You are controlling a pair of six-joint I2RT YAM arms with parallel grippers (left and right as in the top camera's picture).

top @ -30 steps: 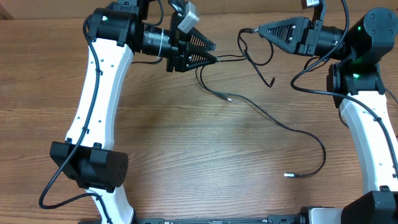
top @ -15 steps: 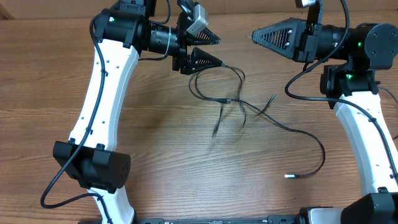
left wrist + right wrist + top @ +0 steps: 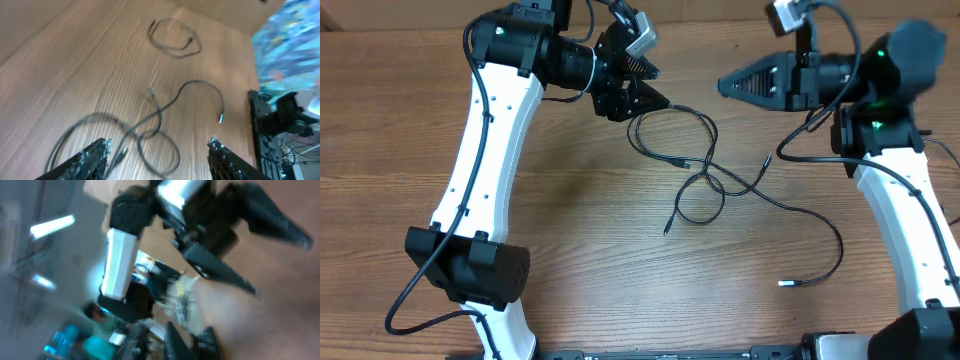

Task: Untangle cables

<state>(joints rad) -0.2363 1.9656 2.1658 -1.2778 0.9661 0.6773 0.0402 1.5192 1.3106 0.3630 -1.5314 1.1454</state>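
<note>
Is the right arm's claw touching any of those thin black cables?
Apart. The overhead view shows bare table between the right gripper and the cables.

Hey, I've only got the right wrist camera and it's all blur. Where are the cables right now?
Observer: The overhead view shows the cables lying on the table, around its middle.
Operator: Is the left gripper holding any of them?
Observer: No. In the left wrist view the left gripper is open, with nothing between its fingers.
Operator: Are they tangled?
Observer: Yes. From overhead the cords cross and form a loop mid-table. One silver-tipped plug lies apart from it, nearer the right arm.
</note>
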